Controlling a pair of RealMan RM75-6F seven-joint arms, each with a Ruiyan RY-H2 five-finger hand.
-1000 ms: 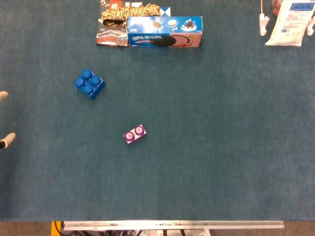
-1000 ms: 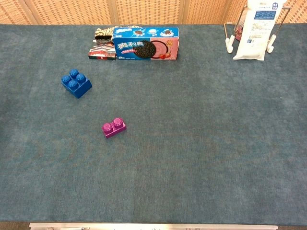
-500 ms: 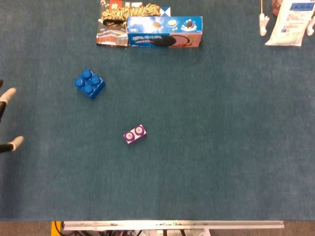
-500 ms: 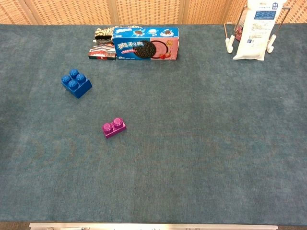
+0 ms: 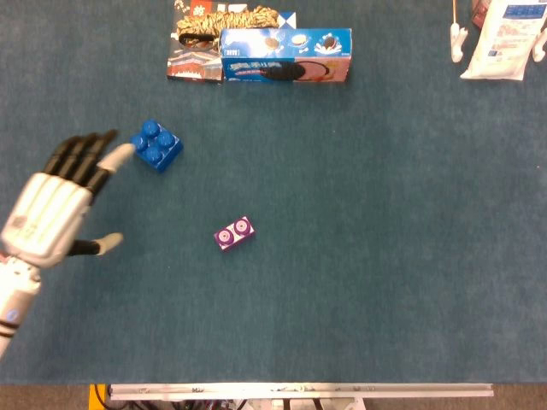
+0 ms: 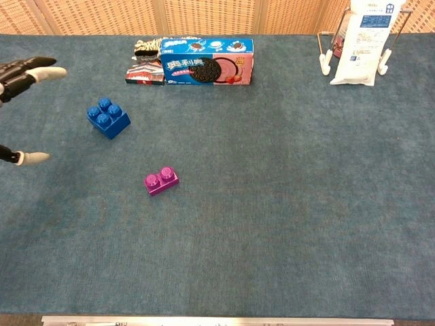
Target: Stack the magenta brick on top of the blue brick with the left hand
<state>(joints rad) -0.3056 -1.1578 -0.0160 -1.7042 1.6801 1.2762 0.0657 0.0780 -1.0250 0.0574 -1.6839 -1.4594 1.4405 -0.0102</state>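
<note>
The magenta brick [image 5: 233, 233] [image 6: 162, 181] lies alone on the blue cloth near the middle left, two studs up. The blue brick [image 5: 155, 145] [image 6: 108, 117] sits further back and to the left. My left hand [image 5: 58, 207] [image 6: 20, 73] is open above the left side of the table, fingers spread and pointing toward the blue brick, holding nothing. In the head view its fingertips [image 5: 109, 141] lie just left of the blue brick. It is well left of the magenta brick. My right hand is not visible in either view.
A blue cookie box [image 5: 285, 55] [image 6: 207, 62] and a striped snack pack [image 5: 214, 21] lie at the back. A white pouch on a stand [image 5: 506, 38] [image 6: 360, 44] is at the back right. The table's front edge [image 5: 299, 390] runs along the bottom.
My left hand has come in from the left edge toward the blue brick, now showing whole in the head view and entering the chest view. Both bricks stay put.
</note>
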